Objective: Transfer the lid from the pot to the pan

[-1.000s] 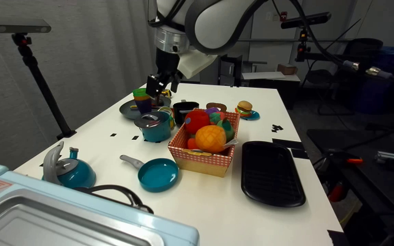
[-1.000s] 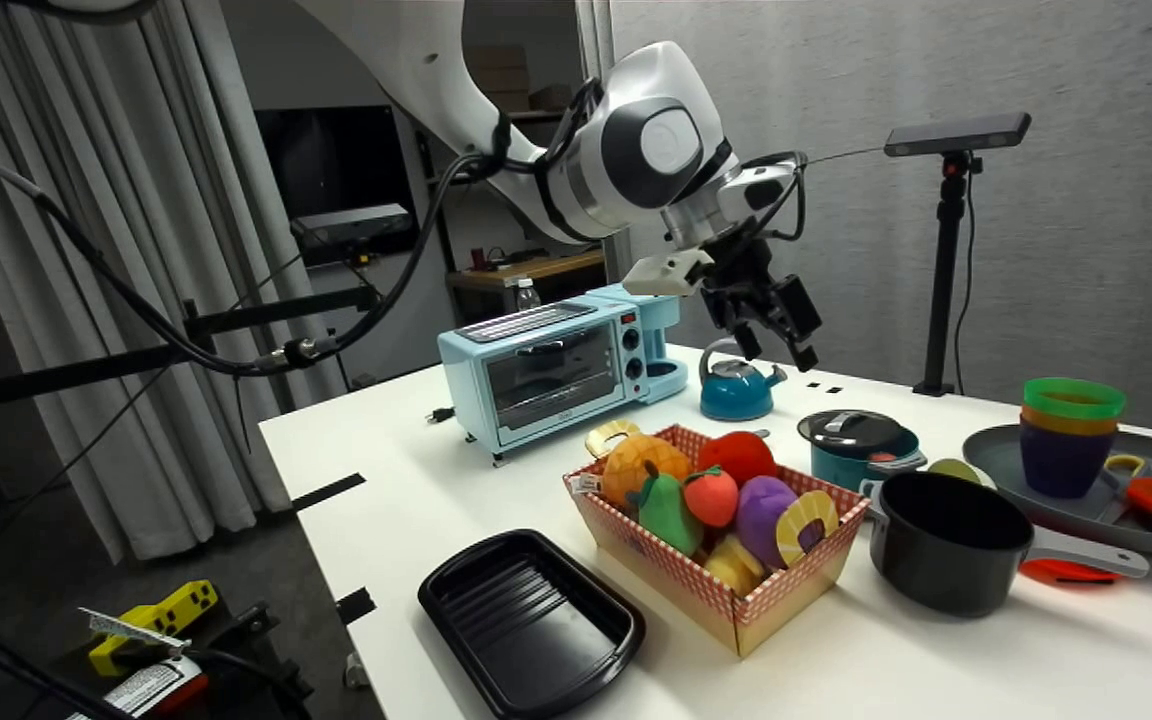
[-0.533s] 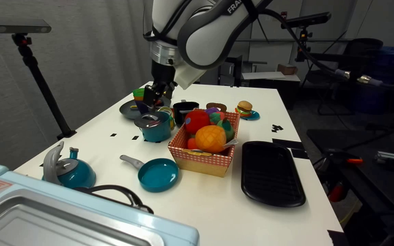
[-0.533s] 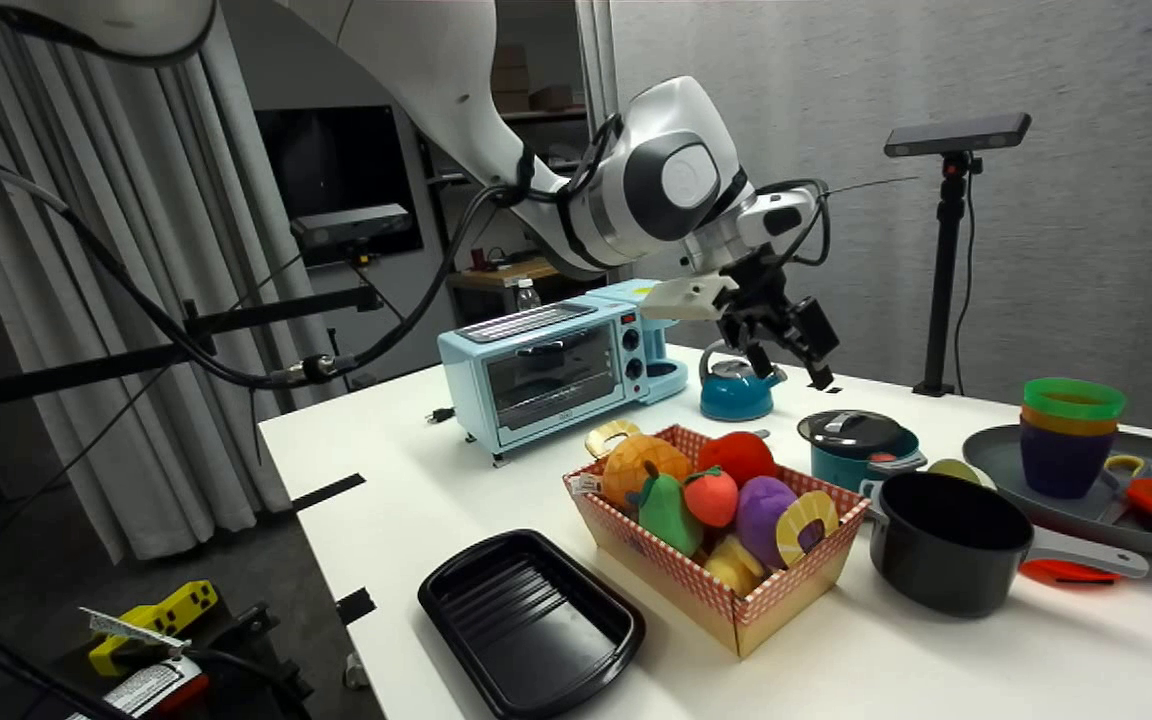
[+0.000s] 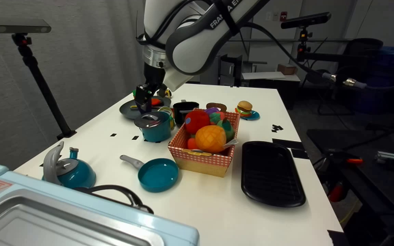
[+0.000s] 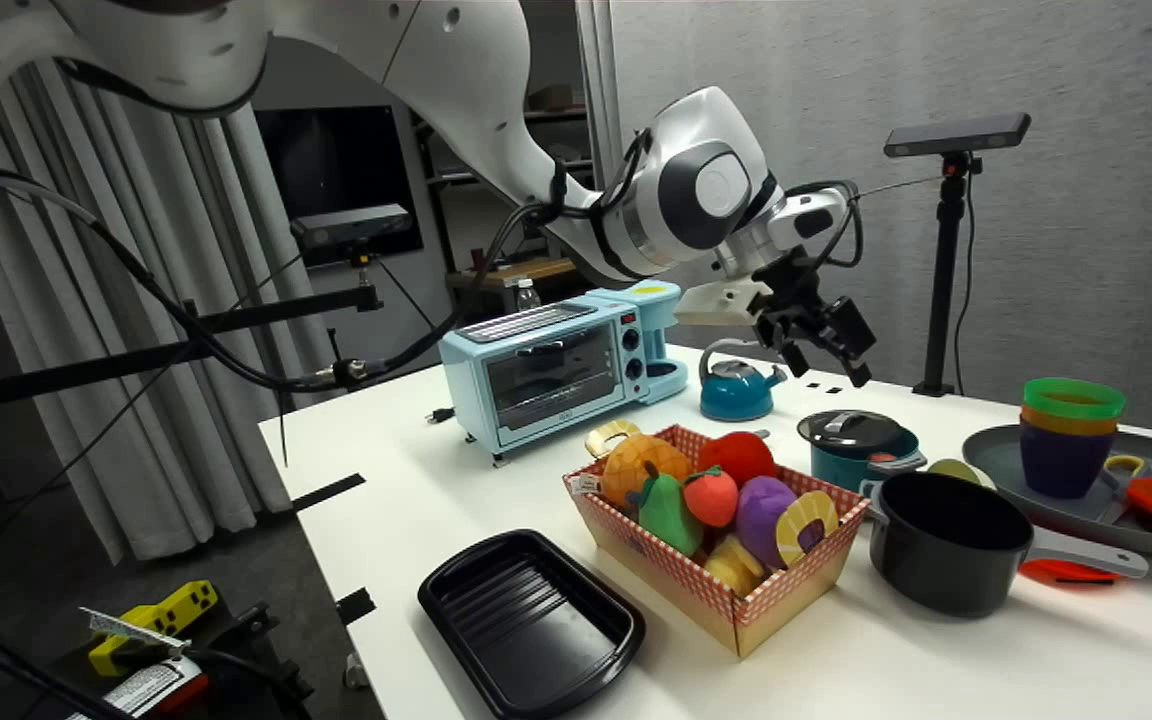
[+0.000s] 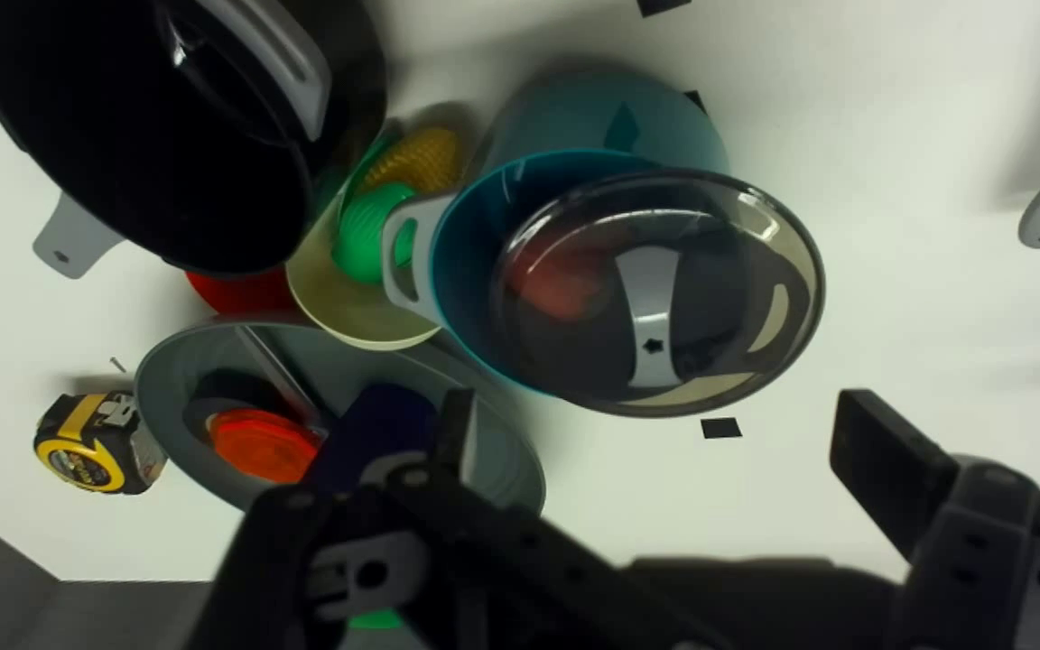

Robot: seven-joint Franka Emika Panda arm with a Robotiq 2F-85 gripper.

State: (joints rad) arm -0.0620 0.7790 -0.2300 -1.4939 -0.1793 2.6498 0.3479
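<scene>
Your gripper (image 7: 664, 442) has its fingers spread wide, grasping nothing and clear of the lid (image 7: 687, 293), presumably to leave room to close around its raised handle (image 7: 651, 316). The lid rests off-centre on the pot (image 7: 610, 122), overhanging one side, so it may tip; your pan (image 5: 158, 175) lies open side up, apparently to receive it

- Lid (image 7: 660, 293): glossy, smooth, see-through (glass or plastic, I can't tell)
- Pot (image 5: 158, 130): smooth, softly shiny
- Pan (image 5: 158, 175): smooth, glossy inside
- Toy fruit (image 6: 711, 497): matt, cloth-looking
- Tray (image 6: 536, 620): glossy, ridged base
</scene>
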